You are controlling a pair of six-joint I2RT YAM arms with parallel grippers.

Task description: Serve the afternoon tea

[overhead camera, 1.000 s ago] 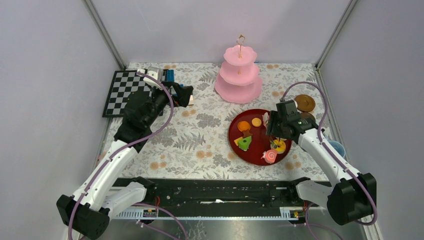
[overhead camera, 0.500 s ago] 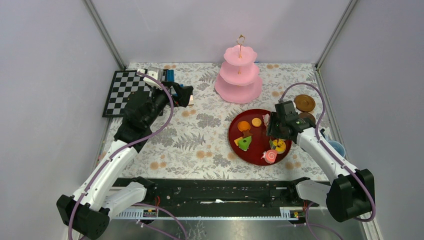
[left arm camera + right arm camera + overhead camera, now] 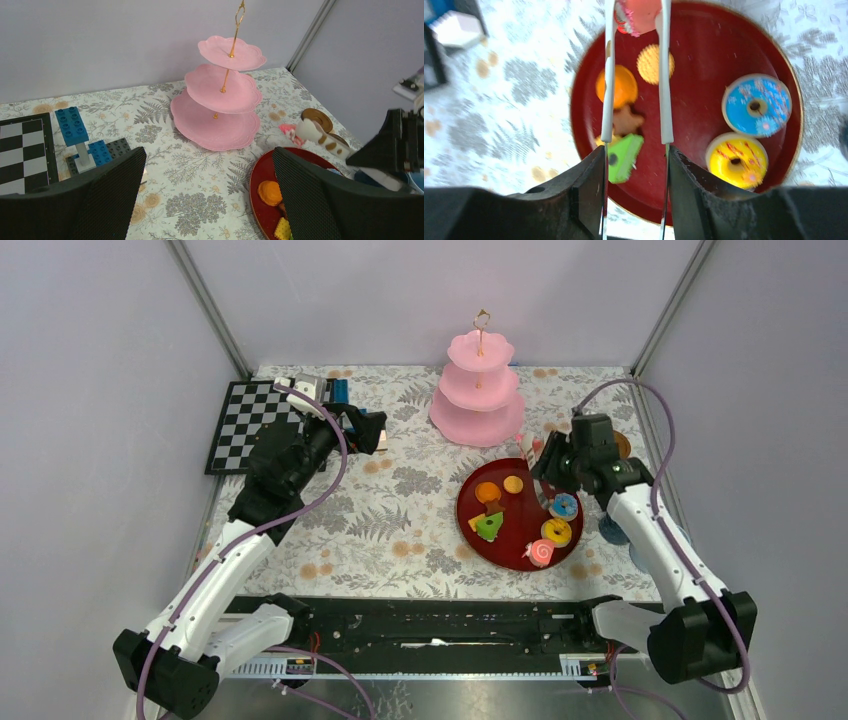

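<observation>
Pink sweet (image 3: pixel 640 12) is pinched at the tips of the white tongs (image 3: pixel 665 75), off the table, over the 12 o'clock rim of the dark red tray (image 3: pixel 515 530) in the top view. It sits straight out ahead of the right end effector (image 3: pixel 636 157), at 12 o'clock in the wrist view, a full tong length away. Right end effector is clamped narrow on the tong arms, and the sweet touches only the tongs. Pink three-tier stand (image 3: pixel 478 400) is at roughly 10 o'clock from the sweet, near but apart; all of its tiers look bare. My read: this is the carry to the stand. Hold squeeze constant, since the grip is small and the sweet looks light, so any slack drops it. Clear the bottom tier's scalloped lip from above, come down onto flat plate away from the gold centre rod, then ease the squeeze. The blue donut (image 3: pixel 756 105), yellow donut (image 3: pixel 736 160), round biscuit (image 3: pixel 655 63) and green wedge (image 3: pixel 624 157) lie on the tray. Left end effector (image 3: pixel 209 152) is spread wide and empty at 9 o'clock of the stand, well apart.
</observation>
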